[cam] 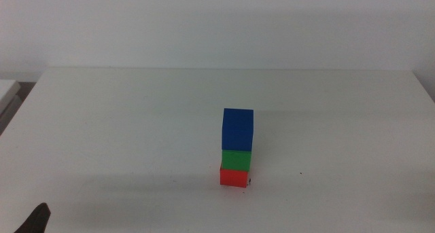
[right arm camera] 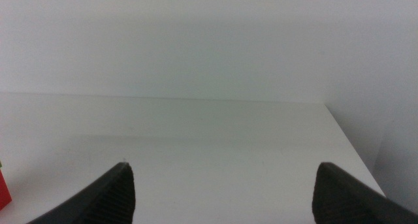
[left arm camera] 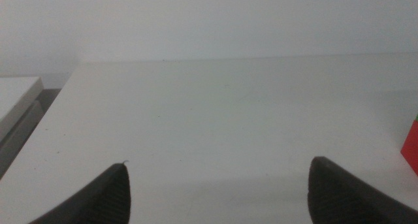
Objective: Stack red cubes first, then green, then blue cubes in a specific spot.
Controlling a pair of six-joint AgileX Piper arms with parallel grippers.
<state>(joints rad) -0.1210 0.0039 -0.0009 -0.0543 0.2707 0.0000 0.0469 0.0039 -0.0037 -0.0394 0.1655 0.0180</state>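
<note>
Red cube [cam: 234, 176] on table [cam: 136, 124], green [cam: 236, 159] on it, blue [cam: 238, 128] on top. Left gripper [left arm camera: 215, 191] & right gripper [right arm camera: 222, 191] — both well apart from stack, jaws wide, empty.

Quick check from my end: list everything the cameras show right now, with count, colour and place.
red cube: one, red, bottom of the stack, on the table near centre front.
green cube: one, green, on the red cube.
blue cube: one, blue, on top of the stack.
black marks: tiny, black, one right of the stack, another by the red cube's corner.
table: one, white.
left end effector: dark jaws, open, empty, waiting at the front left.
right end effector: dark jaws, open, empty, out of the middle view.
</note>
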